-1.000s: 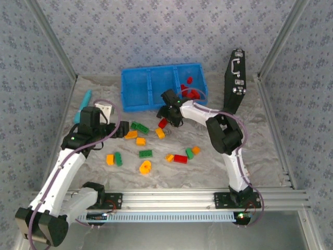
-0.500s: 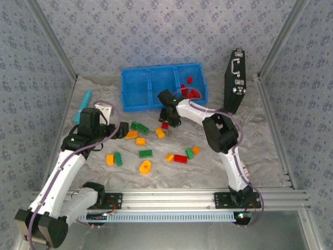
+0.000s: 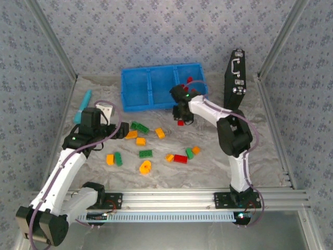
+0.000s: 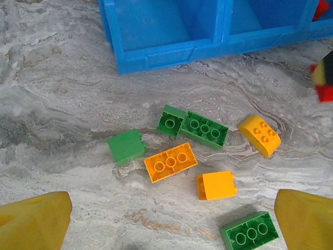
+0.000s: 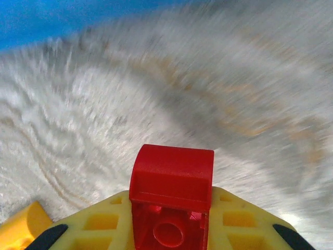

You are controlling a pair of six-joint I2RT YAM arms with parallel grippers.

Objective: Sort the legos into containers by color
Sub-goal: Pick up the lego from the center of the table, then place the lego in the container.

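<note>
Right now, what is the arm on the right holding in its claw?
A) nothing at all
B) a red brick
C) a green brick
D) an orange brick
B: the right gripper is shut on a red brick, seen clamped up close in the right wrist view.

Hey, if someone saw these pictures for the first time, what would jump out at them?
The bright blue three-compartment tray sits at the far side of the marbled table, with red bricks in its right compartment. Just before it, the right gripper holds a red brick. Green and orange bricks lie scattered nearer the arms.
</note>
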